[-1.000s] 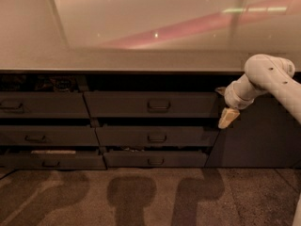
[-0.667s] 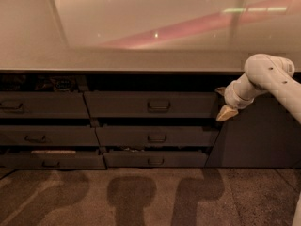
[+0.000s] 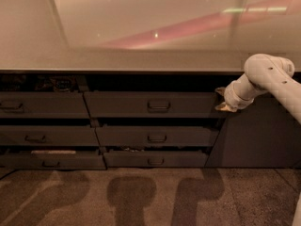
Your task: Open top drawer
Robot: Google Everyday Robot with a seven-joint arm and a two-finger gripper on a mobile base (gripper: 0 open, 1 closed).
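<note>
The top drawer (image 3: pixel 188 104) is the wide dark grey front in the middle column, just under the countertop. A small rectangular loop handle (image 3: pixel 159 105) sits at its centre. A dark gap shows above the front. My gripper (image 3: pixel 224 103) hangs off the white arm (image 3: pixel 263 75) at the right. It is level with the drawer's right end, close to or touching its corner. It is well to the right of the handle.
Two shorter drawers (image 3: pixel 157 137) lie below the top one. Another column of drawers (image 3: pixel 42 105) stands at the left, with clutter (image 3: pixel 51 83) showing above its top front. A plain dark panel (image 3: pixel 258 135) fills the right. Above runs the pale countertop (image 3: pixel 141 60), below lies speckled floor (image 3: pixel 141 197).
The gripper has nearly closed at the right end of the top drawer. The drawers have not visibly moved.
</note>
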